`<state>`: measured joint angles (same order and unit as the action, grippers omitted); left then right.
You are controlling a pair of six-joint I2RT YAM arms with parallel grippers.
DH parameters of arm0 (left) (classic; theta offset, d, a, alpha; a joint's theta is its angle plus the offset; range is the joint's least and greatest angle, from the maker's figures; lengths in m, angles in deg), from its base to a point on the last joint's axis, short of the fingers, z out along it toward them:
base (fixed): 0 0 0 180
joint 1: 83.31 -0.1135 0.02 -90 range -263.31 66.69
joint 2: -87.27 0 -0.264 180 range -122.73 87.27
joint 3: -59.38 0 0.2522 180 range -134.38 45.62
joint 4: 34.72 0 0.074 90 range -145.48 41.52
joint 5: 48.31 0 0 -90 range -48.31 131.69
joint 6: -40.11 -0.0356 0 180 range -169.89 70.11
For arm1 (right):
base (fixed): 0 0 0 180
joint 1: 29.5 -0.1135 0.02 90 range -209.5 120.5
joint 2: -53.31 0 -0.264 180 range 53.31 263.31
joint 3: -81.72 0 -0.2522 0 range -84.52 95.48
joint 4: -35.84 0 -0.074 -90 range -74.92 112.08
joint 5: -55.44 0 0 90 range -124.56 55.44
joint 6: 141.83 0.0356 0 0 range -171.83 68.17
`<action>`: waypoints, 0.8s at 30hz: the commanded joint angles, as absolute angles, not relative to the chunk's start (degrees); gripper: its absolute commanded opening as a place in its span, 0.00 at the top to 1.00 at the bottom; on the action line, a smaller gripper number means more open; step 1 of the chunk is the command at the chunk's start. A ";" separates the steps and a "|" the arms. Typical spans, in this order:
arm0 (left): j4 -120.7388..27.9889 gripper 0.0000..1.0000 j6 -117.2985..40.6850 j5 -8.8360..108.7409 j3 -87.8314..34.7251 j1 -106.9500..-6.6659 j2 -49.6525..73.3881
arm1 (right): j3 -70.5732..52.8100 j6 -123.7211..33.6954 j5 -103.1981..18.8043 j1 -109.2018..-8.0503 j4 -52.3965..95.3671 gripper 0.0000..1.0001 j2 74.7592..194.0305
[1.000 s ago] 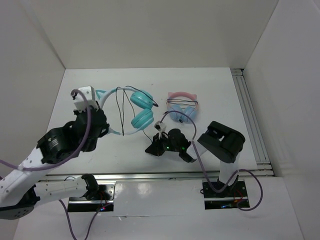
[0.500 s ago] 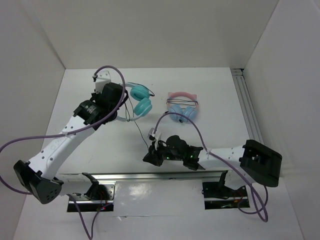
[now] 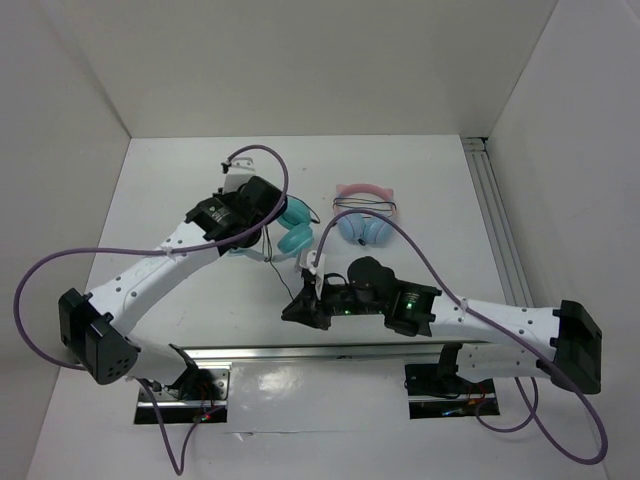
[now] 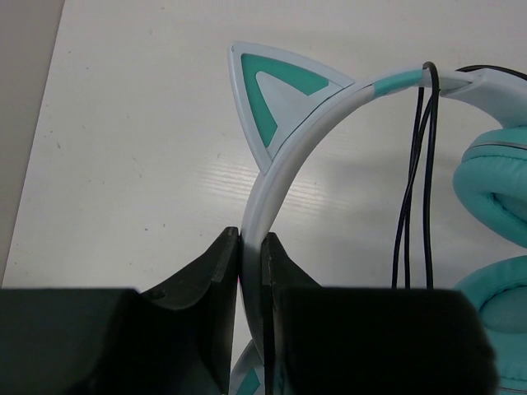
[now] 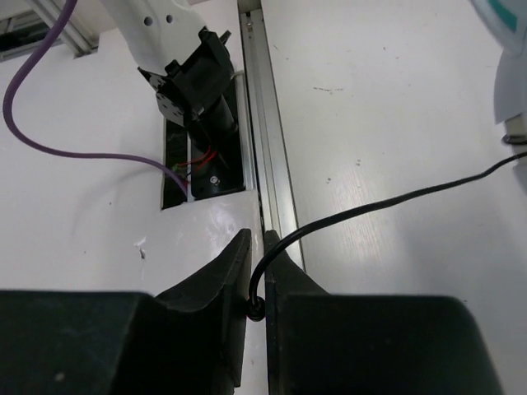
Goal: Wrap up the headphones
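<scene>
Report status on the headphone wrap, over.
Left gripper shut on the headband of the teal headphones. Right gripper shut on the black cable, which drapes across the headband. Pink-banded headphones lie apart; nothing in the way.

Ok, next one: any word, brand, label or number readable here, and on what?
None can be read.
The headphones show plain teal and white, no brand.
The left gripper, on the headband, and the right gripper, on the black cable, are bare black.
The pink-banded pair in the top view is too small to tell.

White table (image 3: 440, 180) w/ plain white walls (image 3: 300, 60) on 3 sides, alu rail (image 3: 503, 230) at rt edge.
</scene>
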<state>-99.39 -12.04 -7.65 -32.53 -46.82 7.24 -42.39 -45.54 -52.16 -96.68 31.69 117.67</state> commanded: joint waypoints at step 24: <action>-92.25 1.00 -30.10 14.60 -20.06 -33.91 10.52 | -34.77 -58.60 -20.70 -95.68 9.42 1.00 109.48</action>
